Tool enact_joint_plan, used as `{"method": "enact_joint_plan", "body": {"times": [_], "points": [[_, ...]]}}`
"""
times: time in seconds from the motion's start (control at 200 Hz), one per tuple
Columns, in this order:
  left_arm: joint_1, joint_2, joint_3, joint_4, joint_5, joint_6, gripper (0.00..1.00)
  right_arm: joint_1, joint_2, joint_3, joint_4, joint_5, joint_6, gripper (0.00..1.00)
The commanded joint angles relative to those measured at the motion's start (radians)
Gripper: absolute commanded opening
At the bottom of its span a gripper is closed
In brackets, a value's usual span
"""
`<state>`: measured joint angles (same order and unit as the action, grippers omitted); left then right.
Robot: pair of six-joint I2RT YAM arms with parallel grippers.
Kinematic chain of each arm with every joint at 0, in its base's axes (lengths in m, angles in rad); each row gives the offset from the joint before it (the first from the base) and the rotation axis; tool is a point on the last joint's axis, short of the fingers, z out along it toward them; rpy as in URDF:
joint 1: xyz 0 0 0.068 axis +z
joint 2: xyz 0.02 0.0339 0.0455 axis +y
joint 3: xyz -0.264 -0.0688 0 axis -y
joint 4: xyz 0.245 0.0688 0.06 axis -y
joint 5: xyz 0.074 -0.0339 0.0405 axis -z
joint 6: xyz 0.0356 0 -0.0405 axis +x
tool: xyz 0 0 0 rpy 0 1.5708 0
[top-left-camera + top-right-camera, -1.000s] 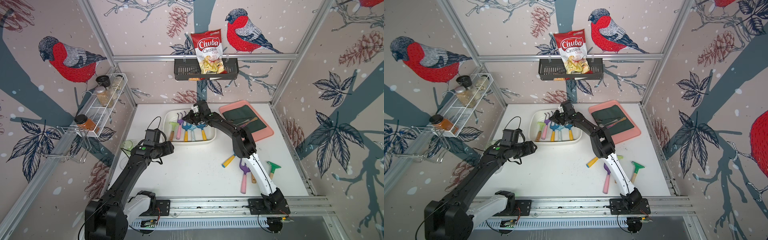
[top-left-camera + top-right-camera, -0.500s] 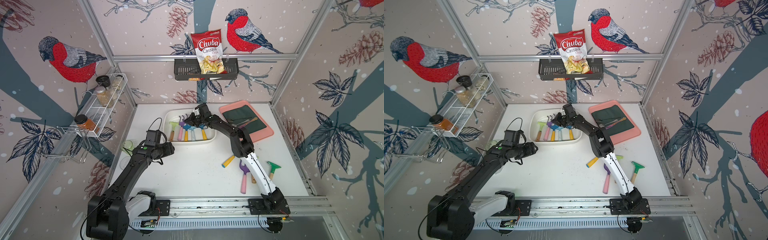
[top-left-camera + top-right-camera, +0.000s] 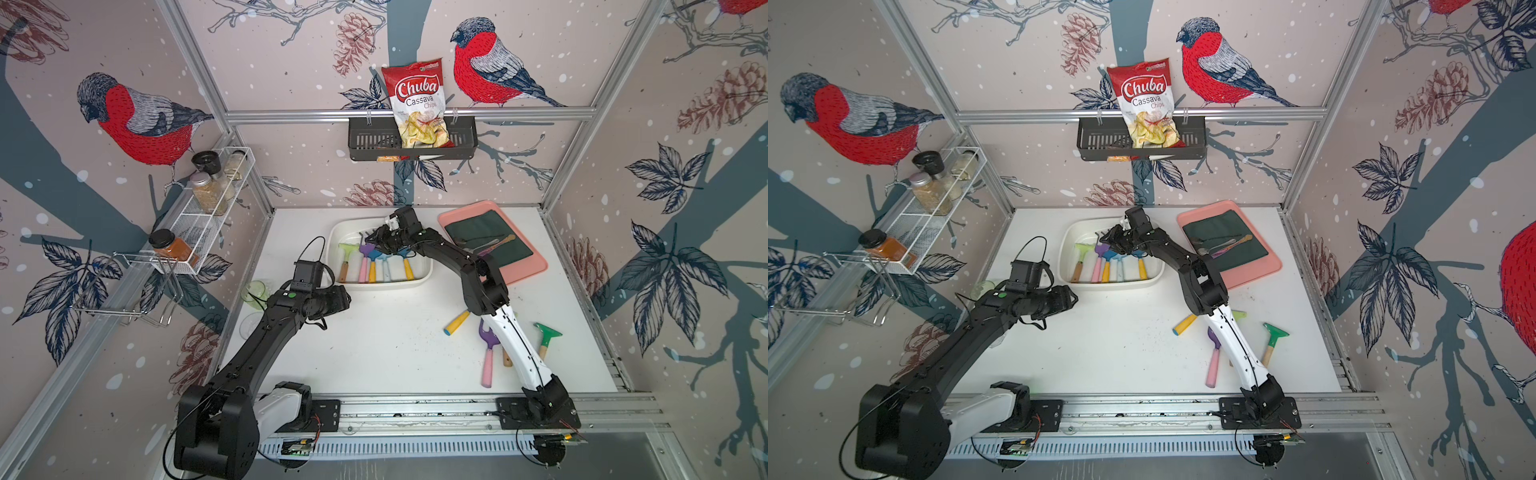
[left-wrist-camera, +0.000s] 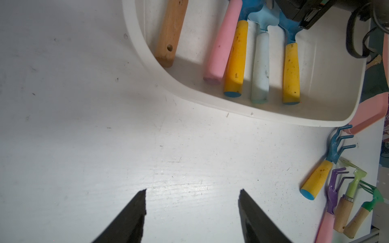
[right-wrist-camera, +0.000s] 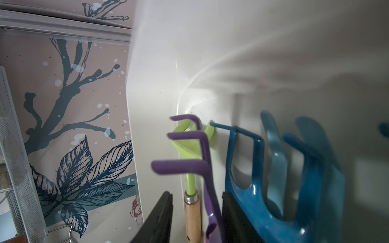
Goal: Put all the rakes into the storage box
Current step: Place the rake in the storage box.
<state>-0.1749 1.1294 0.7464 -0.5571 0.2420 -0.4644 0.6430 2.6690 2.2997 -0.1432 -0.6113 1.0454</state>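
Right end effector (image 5: pixel 197 218) apparently opened around rake (image 5: pixel 185 166) in storage box (image 5: pixel 210 52).

Light: bright, even, overhead. Worktop (image 3: pixel 386 353): soft-edged shadows in both top views; glare patch in left wrist view. Top views: sharp, edges bowed. Right wrist view: storage box (image 5: pixel 231 52) wall and blue tool heads (image 5: pixel 311 160) blurred.

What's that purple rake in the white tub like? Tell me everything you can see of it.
The purple rake has three bent prongs, glossy like painted metal, and a pale pink handle. It lies in the white tub beside a green wooden-handled tool, prongs toward the back wall, its neck between the parted fingers of the right gripper.
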Motion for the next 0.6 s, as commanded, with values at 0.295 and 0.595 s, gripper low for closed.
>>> {"method": "enact_joint_plan", "body": {"times": [0.295, 0.595], "points": [[0.002, -0.042, 0.001, 0.006, 0.021, 0.008, 0.7, -0.015, -0.139, -0.07, -0.052, 0.071, -0.069, 0.74], [-0.004, -0.049, -0.005, 0.04, 0.105, 0.002, 0.7, -0.052, -0.449, -0.265, -0.312, 0.295, -0.275, 0.85]]}}
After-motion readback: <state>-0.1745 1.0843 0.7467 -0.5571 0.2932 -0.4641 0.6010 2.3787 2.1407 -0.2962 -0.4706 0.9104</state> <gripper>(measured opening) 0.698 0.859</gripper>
